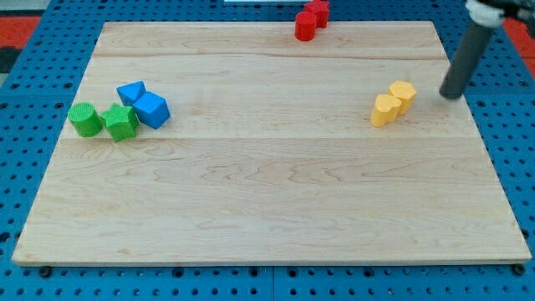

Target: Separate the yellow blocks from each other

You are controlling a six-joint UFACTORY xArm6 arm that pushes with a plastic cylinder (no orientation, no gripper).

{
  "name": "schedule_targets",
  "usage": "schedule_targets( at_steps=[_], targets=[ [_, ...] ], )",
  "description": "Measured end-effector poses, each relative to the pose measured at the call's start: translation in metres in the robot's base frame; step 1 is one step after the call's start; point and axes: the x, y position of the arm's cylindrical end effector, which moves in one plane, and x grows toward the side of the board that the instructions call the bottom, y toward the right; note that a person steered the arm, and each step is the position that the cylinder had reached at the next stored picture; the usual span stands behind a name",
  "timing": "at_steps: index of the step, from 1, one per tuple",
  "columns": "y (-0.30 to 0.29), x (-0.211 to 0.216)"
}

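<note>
Two yellow blocks touch each other at the view's right: a yellow heart-like block (385,110) at lower left and a yellow hexagonal block (403,95) at upper right. My tip (450,95) is on the board just to the right of the hexagonal block, with a small gap between them. The dark rod rises toward the view's top right corner.
Two red blocks (311,18) sit together at the top edge of the wooden board (267,209). At the left, two blue blocks (144,104) touch a green block (121,122), with another green block (84,119) beside it. Blue pegboard surrounds the board.
</note>
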Motion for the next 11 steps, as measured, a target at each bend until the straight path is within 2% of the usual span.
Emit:
schedule_targets(
  at_steps=[1,2,3,4,5,7,9,10,11],
  targets=[
    [-0.015,0.058],
    [-0.053,0.024],
    [-0.073,0.015],
    [-0.054,-0.031],
    [-0.039,-0.057],
    [-0.025,-0.046],
    [-0.064,-0.054],
    [-0.045,-0.081],
    [-0.021,-0.076]
  ],
)
